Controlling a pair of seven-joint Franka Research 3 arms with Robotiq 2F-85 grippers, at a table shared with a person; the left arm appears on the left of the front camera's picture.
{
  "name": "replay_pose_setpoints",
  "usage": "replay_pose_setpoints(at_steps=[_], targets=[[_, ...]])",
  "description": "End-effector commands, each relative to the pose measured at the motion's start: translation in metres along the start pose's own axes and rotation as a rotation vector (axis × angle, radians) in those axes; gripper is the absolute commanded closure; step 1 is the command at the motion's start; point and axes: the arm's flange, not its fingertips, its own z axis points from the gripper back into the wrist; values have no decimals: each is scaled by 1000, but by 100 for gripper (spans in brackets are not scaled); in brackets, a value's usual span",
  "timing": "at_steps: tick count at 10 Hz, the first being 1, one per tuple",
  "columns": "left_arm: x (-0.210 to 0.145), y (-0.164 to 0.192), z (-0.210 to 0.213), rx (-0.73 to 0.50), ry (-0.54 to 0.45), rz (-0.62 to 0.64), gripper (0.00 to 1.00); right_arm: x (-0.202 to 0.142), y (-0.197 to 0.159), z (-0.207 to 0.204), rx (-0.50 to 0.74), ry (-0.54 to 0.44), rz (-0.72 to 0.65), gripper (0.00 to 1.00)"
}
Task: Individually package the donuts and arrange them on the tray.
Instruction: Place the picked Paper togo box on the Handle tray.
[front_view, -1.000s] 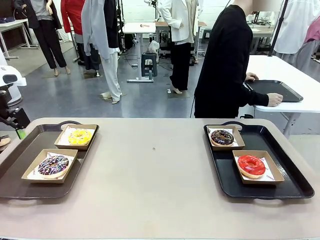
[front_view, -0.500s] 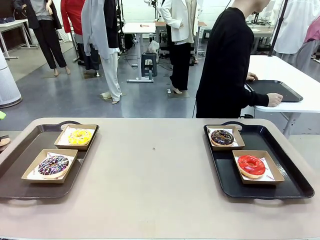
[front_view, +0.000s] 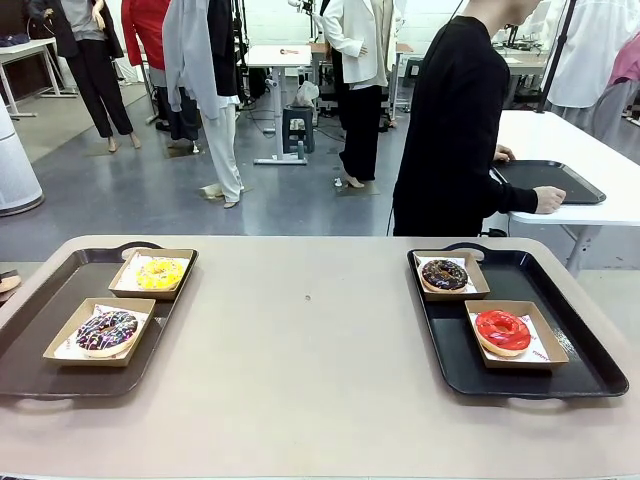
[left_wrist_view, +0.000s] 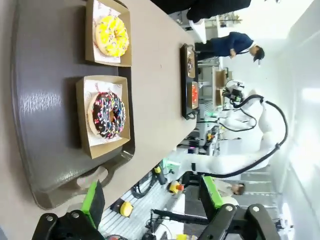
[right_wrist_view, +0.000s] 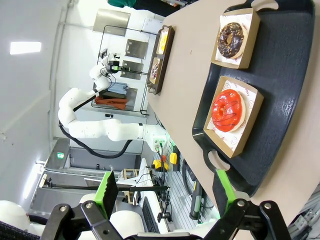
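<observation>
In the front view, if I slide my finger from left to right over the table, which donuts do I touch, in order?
Sprinkled donut → yellow donut → chocolate donut → red donut.

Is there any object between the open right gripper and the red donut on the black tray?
Nothing visible. The right gripper hangs open off the tray's near end, and the red donut lies uncovered in its cardboard box.

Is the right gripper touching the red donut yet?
Apart. In the right wrist view the right gripper hangs open off the table edge, well clear of the red donut.
</observation>
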Motion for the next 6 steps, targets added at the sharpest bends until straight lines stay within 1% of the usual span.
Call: replay_pose_setpoints(at_steps=[1, 2, 3, 5, 6], targets=[[1, 10, 22, -55, -60, 54, 0, 1, 1, -1, -4, 1, -11, 0], [-11, 16, 28, -76, -104, 83, 0, 1, 1, -1, -4, 1, -11, 0], [-22, 25, 41, -103, -122, 94, 0, 1, 1, -1, -4, 1, -11, 0], [-30, 34, 46, -168, -122, 77, 0, 1, 1, -1, -4, 1, -11, 0], [-31, 36, 44, -209, -99, 61, 0, 1, 1, -1, -4, 1, -11, 0]])
